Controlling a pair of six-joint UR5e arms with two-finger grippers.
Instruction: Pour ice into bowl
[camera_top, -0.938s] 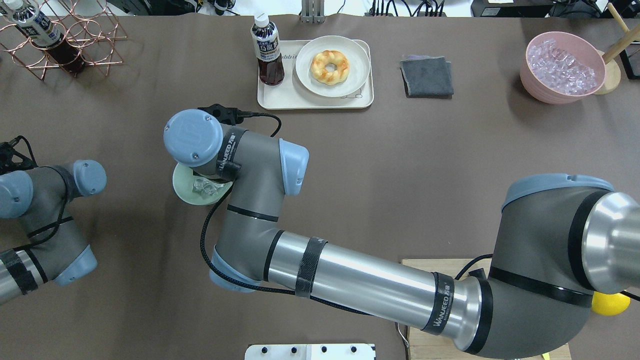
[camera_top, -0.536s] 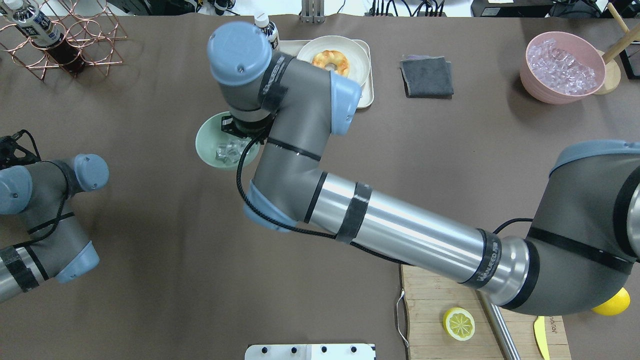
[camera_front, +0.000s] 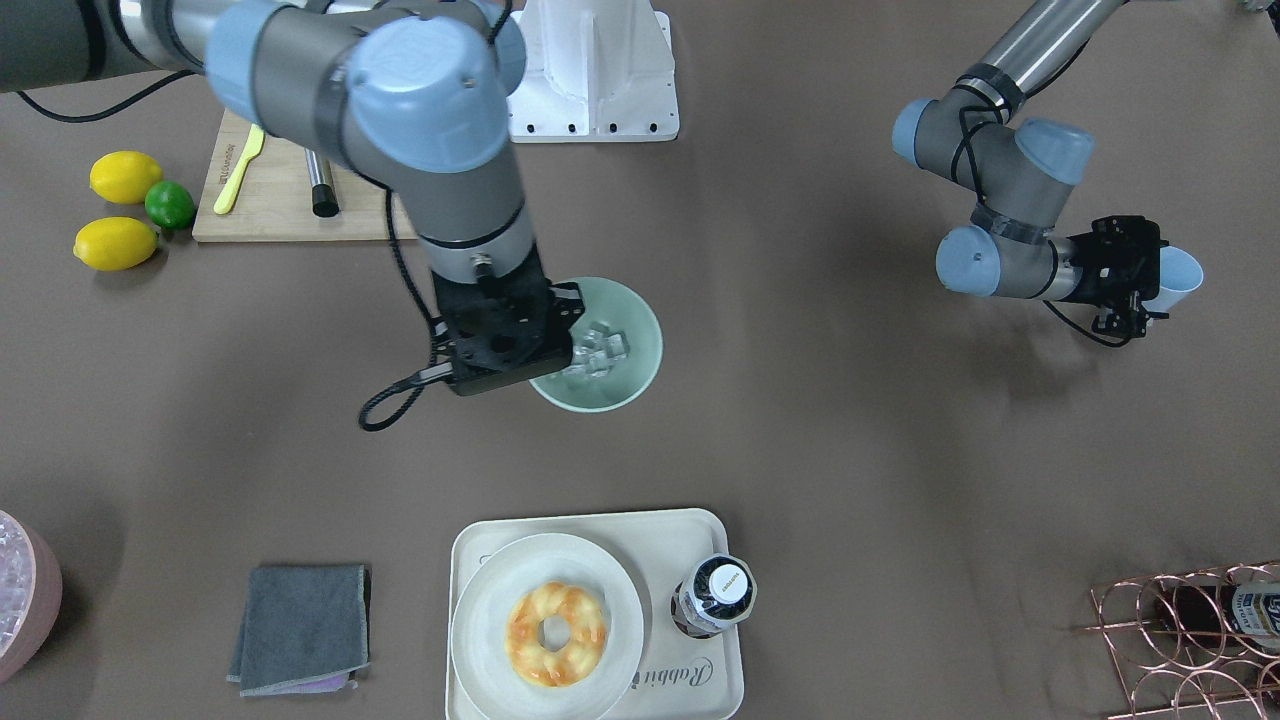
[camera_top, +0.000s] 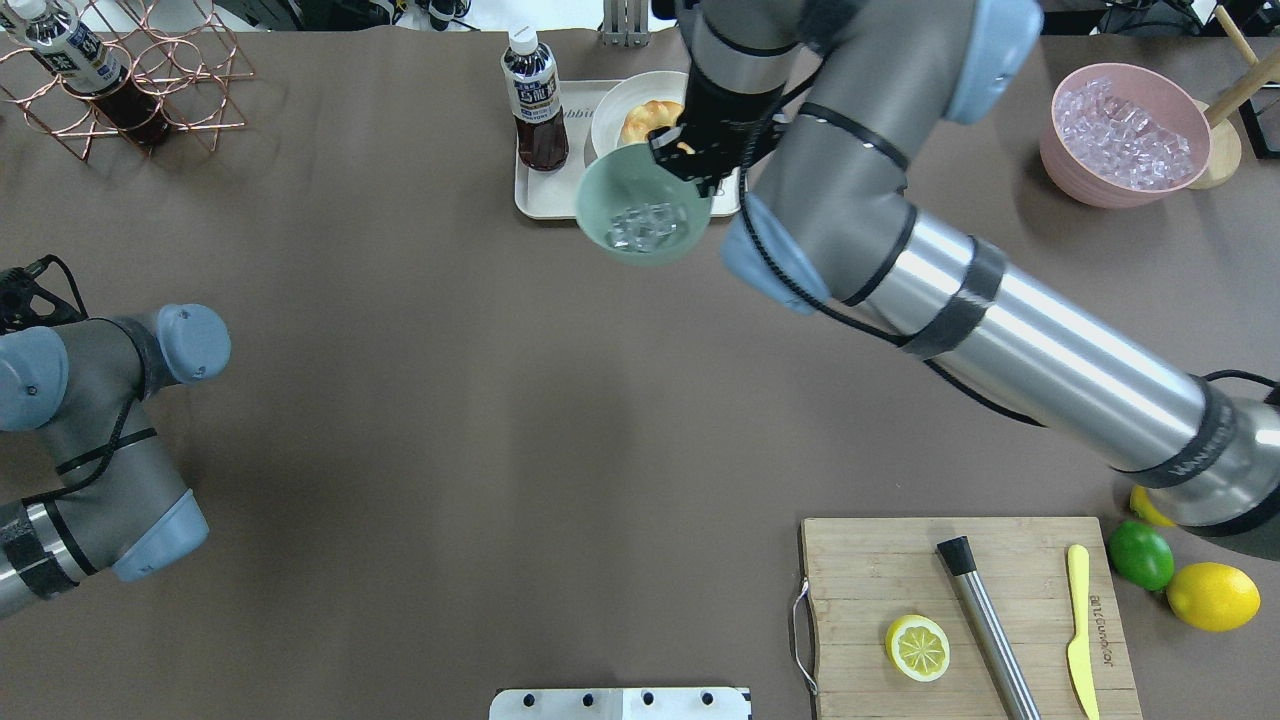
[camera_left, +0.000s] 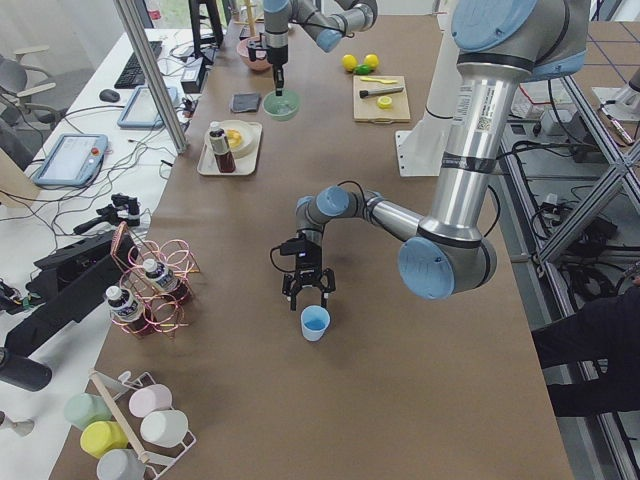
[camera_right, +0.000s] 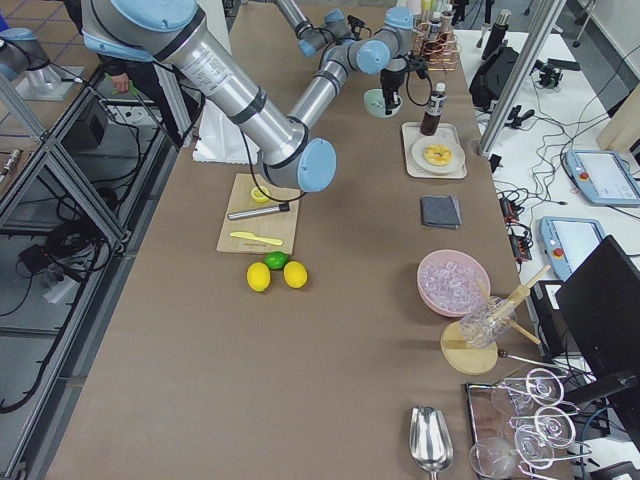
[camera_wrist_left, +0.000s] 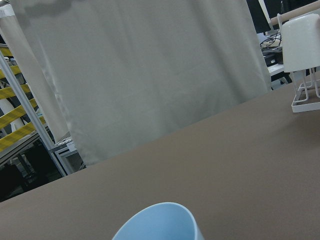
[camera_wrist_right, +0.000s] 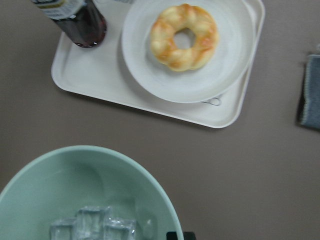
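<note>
My right gripper (camera_top: 693, 170) is shut on the rim of the pale mint-green bowl (camera_top: 610, 190) and holds it upright above the table, beside the near edge of the cream tray (camera_top: 530, 195). Clear ice cubes (camera_top: 645, 225) lie in the bottom of the bowl. The bowl (camera_wrist_right: 75, 180) and the ice (camera_wrist_right: 92, 225) also fill the lower left of the right wrist view. My left gripper (camera_front: 1150, 280) is low at the robot's left end, fingers spread, with the light blue cup (camera_front: 1182, 280) standing at its fingertips. The cup's rim (camera_wrist_left: 160, 222) shows in the left wrist view.
The tray carries a plate with a doughnut (camera_top: 650, 120) and a dark bottle (camera_top: 535, 100). A grey cloth (camera_top: 855, 150) and a pink bowl of ice (camera_top: 1125, 135) lie far right. A cutting board (camera_top: 960, 620), lemons and a lime are near right; a copper rack (camera_top: 130, 80) is far left.
My right arm has carried the bowl with the ice up, away from the robot and to the right, from the table's left-middle to the tray's near edge. The left arm has barely moved.
</note>
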